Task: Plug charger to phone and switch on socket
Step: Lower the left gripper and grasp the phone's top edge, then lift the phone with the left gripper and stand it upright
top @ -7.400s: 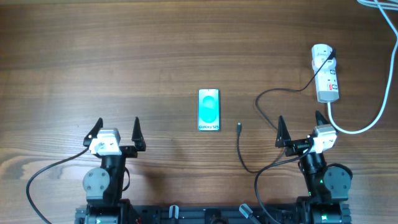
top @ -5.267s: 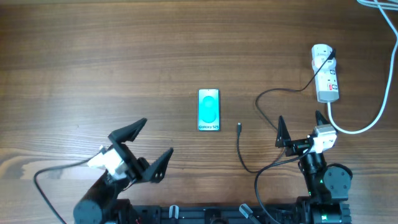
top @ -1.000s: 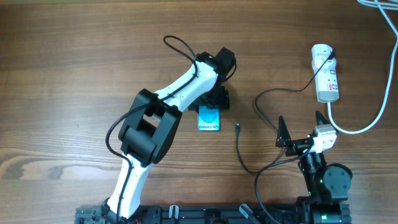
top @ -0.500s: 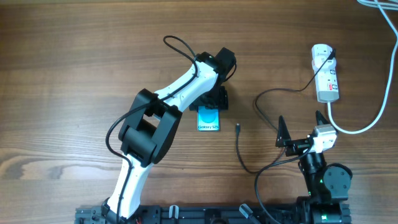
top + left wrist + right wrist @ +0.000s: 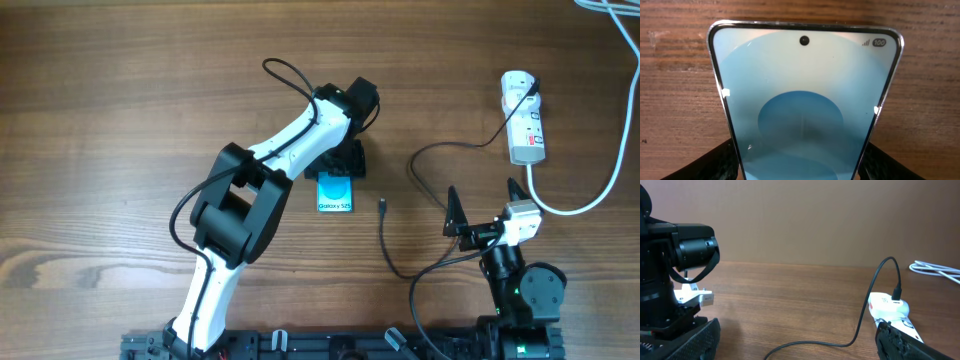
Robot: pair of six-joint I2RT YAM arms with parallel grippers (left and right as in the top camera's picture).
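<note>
The phone (image 5: 336,192) lies flat mid-table, cyan screen up, its far half under my left gripper (image 5: 341,160). In the left wrist view the phone (image 5: 805,90) fills the frame, and my left gripper (image 5: 800,167) has one finger against each long edge. The charger is a thin black cable (image 5: 440,146). Its plug tip (image 5: 384,205) lies loose on the wood, right of the phone. Its other end is plugged into the socket (image 5: 524,125) at the far right, also in the right wrist view (image 5: 887,307). My right gripper (image 5: 483,205) is open and empty near the front edge.
A thick white cord (image 5: 600,190) curves from the socket toward the right edge and far corner. The black cable (image 5: 860,330) loops across the wood in front of my right gripper (image 5: 795,347). The left arm (image 5: 250,200) stretches over the table's middle-left.
The left arm left its rest place at the front left and reached out over the phone. Over the last second nothing has visibly moved. The right arm has stayed still.
</note>
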